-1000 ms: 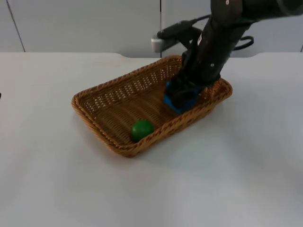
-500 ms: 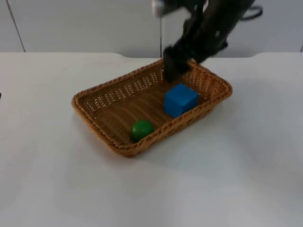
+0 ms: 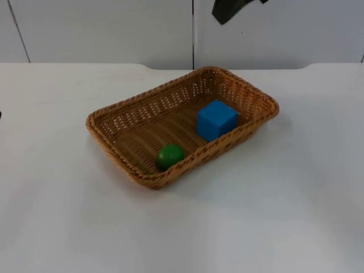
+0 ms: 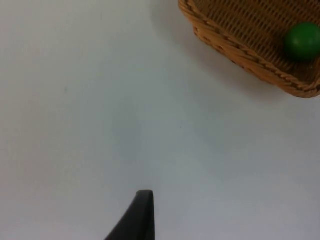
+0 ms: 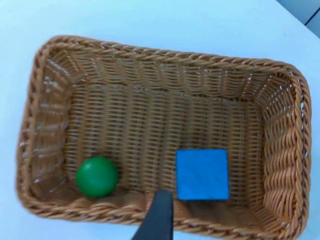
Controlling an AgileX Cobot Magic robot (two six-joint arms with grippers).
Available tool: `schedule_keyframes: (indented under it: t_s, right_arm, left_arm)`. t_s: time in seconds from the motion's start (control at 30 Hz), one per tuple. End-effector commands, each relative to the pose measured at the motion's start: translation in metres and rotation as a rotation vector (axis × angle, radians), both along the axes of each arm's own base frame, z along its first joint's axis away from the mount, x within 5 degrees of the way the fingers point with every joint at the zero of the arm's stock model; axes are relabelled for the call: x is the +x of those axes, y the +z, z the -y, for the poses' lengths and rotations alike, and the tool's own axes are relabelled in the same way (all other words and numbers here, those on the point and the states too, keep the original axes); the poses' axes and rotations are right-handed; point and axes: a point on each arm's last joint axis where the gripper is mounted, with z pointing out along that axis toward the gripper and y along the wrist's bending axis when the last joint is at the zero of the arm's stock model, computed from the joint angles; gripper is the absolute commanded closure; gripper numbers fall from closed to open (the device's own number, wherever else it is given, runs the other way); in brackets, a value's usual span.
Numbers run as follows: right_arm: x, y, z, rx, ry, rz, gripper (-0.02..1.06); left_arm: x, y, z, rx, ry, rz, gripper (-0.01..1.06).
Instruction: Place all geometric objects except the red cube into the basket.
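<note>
A woven basket (image 3: 114,108) stands in the middle of the white table. Inside it lie a blue cube (image 3: 216,119) near the right end and a green ball (image 3: 170,156) against the near wall. My right gripper (image 3: 230,8) hangs high over the basket's far side, open and holding nothing. Its wrist view looks straight down on the blue cube (image 5: 202,174), the green ball (image 5: 97,176) and the basket rim (image 5: 165,54). My left gripper (image 4: 142,212) waits over bare table beside the basket's corner (image 4: 240,55), with the green ball (image 4: 302,41) just inside.
White table (image 3: 284,216) spreads around the basket on all sides. The grey partition wall (image 3: 102,28) closes the far edge.
The right gripper let go of the blue cube inside the basket and rose up and away toward the far side. The cube now lies free; the ball has not moved.
</note>
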Motion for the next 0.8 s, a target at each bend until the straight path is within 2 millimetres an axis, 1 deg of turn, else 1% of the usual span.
schedule_keyframes:
  t_s: [0.0, 0.03, 0.07, 0.17, 0.23, 0.27, 0.33, 0.4, 0.43, 0.47, 0.5, 0.6, 0.63, 0.67, 0.77]
  right_arm:
    - [-0.011, 0.018, 0.003, 0.028, -0.002, 0.007, 0.26]
    - [-0.016, 0.025, 0.006, 0.033, 0.0, 0.01, 0.26]
    - [-0.016, 0.025, 0.006, 0.033, 0.0, 0.01, 0.26]
    - [-0.036, 0.049, 0.016, 0.086, -0.013, 0.043, 0.26]
    - [-0.052, 0.055, 0.025, 0.103, -0.018, 0.067, 0.26]
    - [-0.052, 0.055, 0.025, 0.103, -0.018, 0.067, 0.26]
    - [-0.07, 0.06, 0.036, 0.126, -0.029, 0.099, 0.26]
    - [-0.092, 0.062, 0.049, 0.141, -0.036, 0.122, 0.26]
    - [-0.104, 0.066, 0.056, 0.159, -0.043, 0.145, 0.26]
    - [-0.113, 0.063, 0.062, 0.169, -0.054, 0.151, 0.26]
    - [-0.113, 0.063, 0.062, 0.169, -0.054, 0.151, 0.26]
    - [-0.152, 0.066, 0.085, 0.21, -0.067, 0.204, 0.26]
    - [-0.162, 0.063, 0.091, 0.223, -0.079, 0.207, 0.26]
    - [-0.162, 0.063, 0.091, 0.223, -0.079, 0.207, 0.26]
    - [-0.199, 0.057, 0.112, 0.248, -0.089, 0.229, 0.26]
  left_arm:
    - [-0.003, 0.002, 0.002, -0.02, 0.001, 0.011, 0.0]
    - [-0.003, 0.003, 0.002, -0.02, 0.001, 0.016, 0.0]
    - [-0.003, 0.003, 0.002, -0.02, 0.001, 0.016, 0.0]
    - [-0.01, 0.01, 0.002, -0.015, -0.007, 0.065, 0.0]
    - [-0.016, 0.015, 0.001, -0.007, -0.021, 0.104, 0.0]
    - [-0.016, 0.015, 0.001, -0.007, -0.021, 0.104, 0.0]
    - [-0.022, 0.02, 0.001, -0.007, -0.021, 0.137, 0.0]
    - [-0.028, 0.024, 0.001, -0.008, -0.023, 0.162, 0.0]
    - [-0.032, 0.027, 0.001, -0.012, -0.021, 0.18, 0.0]
    - [-0.035, 0.029, 0.001, -0.017, -0.015, 0.195, 0.0]
    - [-0.035, 0.029, 0.001, -0.017, -0.015, 0.195, 0.0]
    - [-0.048, 0.035, 0.003, -0.066, -0.007, 0.222, 0.0]
    - [-0.054, 0.038, 0.004, -0.077, -0.011, 0.241, 0.0]
    - [-0.054, 0.038, 0.004, -0.077, -0.011, 0.241, 0.0]
    - [-0.071, 0.045, 0.004, -0.083, -0.019, 0.301, 0.0]
